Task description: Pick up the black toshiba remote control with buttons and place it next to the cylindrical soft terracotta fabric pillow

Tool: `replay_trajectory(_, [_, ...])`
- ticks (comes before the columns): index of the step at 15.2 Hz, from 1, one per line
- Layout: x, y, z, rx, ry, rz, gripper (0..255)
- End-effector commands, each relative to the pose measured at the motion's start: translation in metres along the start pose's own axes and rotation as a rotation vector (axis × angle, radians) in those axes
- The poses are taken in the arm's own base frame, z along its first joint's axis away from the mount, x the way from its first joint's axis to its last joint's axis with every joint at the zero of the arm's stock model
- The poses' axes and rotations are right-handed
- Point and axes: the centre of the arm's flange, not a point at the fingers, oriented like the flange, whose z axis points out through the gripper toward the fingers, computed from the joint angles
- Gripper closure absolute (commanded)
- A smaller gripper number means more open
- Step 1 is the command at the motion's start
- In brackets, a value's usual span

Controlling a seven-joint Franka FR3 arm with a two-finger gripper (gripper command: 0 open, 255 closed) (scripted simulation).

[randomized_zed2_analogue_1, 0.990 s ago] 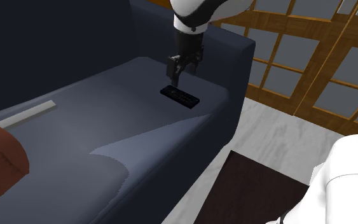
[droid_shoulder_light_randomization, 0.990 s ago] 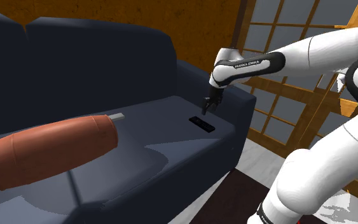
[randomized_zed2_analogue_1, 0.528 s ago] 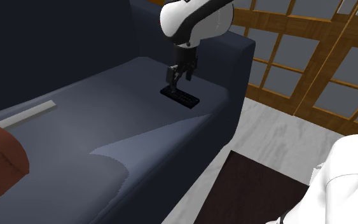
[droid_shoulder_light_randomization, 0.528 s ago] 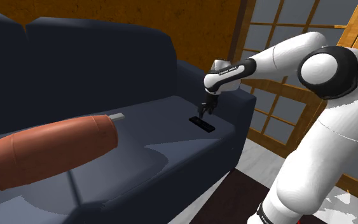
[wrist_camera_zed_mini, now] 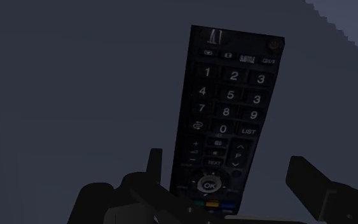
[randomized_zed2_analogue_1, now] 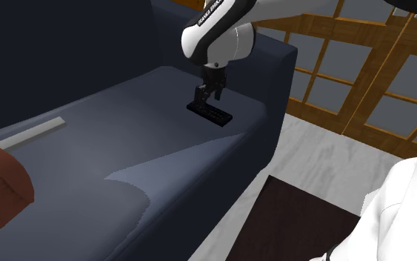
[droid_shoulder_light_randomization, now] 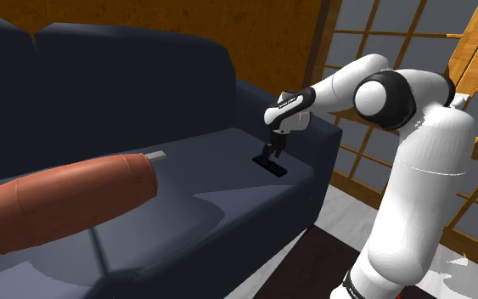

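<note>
The black remote [droid_shoulder_light_randomization: 272, 165] with white-lettered buttons lies flat on the dark blue sofa seat [droid_shoulder_light_randomization: 216, 183], near the armrest [droid_shoulder_light_randomization: 309, 136]. My gripper [droid_shoulder_light_randomization: 270, 153] is down at the remote's end nearest the backrest. In the wrist view the remote [wrist_camera_zed_mini: 225, 108] runs between my open gripper's [wrist_camera_zed_mini: 231, 175] fingers [wrist_camera_zed_mini: 155, 164], which stand apart on either side of its lower end without clasping it. From the second exterior view the gripper [randomized_zed2_analogue_1: 207, 100] hangs just over the remote [randomized_zed2_analogue_1: 214, 113]. The terracotta cylindrical pillow [droid_shoulder_light_randomization: 67, 202] rests on the seat at the shoulder view's left.
A thin grey flat object [droid_shoulder_light_randomization: 155, 156] lies on the seat behind the pillow's end. The sofa's backrest [droid_shoulder_light_randomization: 126, 85] rises behind. Wooden lattice window frames [droid_shoulder_light_randomization: 475, 51] and a pale floor [randomized_zed2_analogue_1: 332, 163] with a dark mat [randomized_zed2_analogue_1: 303, 226] lie past the armrest.
The arm has folded down and the gripper has dropped from above the remote to right at it. The remote and the pillow have stayed put.
</note>
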Motion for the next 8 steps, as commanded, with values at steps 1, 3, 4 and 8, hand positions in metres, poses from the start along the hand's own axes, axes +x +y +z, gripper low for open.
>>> replay_trajectory(1, [0.0,0.001,0.011,0.0,0.0,0.0,0])
replay_trajectory(3, [0.0,0.001,0.022,0.0,0.0,0.0,0])
replay_trajectory(4, [0.0,0.001,0.03,0.0,0.0,0.0,0])
replay_trajectory(8, [0.0,0.001,0.03,0.0,0.0,0.0,0])
